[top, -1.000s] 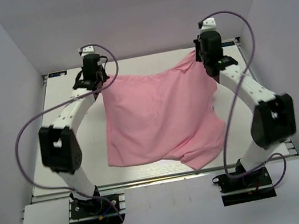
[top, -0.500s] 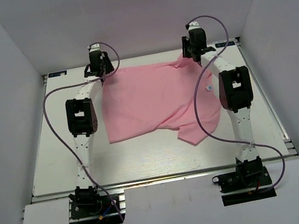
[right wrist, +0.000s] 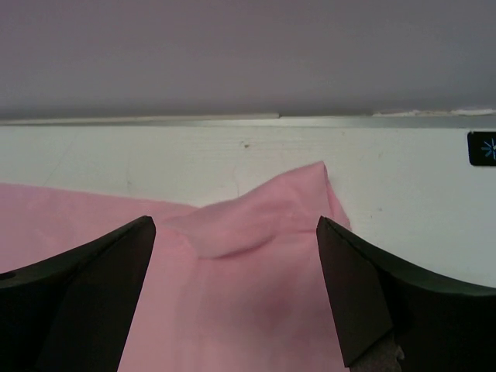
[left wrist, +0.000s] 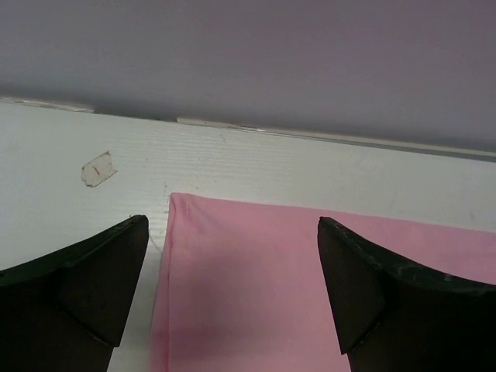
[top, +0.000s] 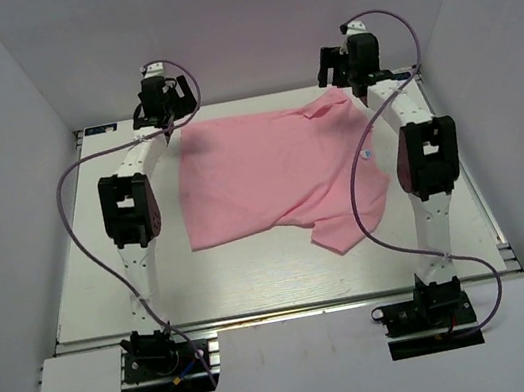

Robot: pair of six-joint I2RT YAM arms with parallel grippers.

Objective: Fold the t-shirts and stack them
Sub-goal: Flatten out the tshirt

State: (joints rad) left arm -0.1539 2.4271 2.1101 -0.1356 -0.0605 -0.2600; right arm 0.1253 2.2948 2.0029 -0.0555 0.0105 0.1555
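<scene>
Top external shows t-shirt (top: 268,174) lying on table (top: 246,275).

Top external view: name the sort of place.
Likely a robot test booth: plain walls box in a white table, with the left arm and right arm bolted at its near edge.

Overhead from near side; wrist views close, sharing t-shirt (top: 269,179) far edge

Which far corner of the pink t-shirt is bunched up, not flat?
The far right corner, in front of the right gripper: it humps up in a fold. The far left corner lies flat.
</scene>
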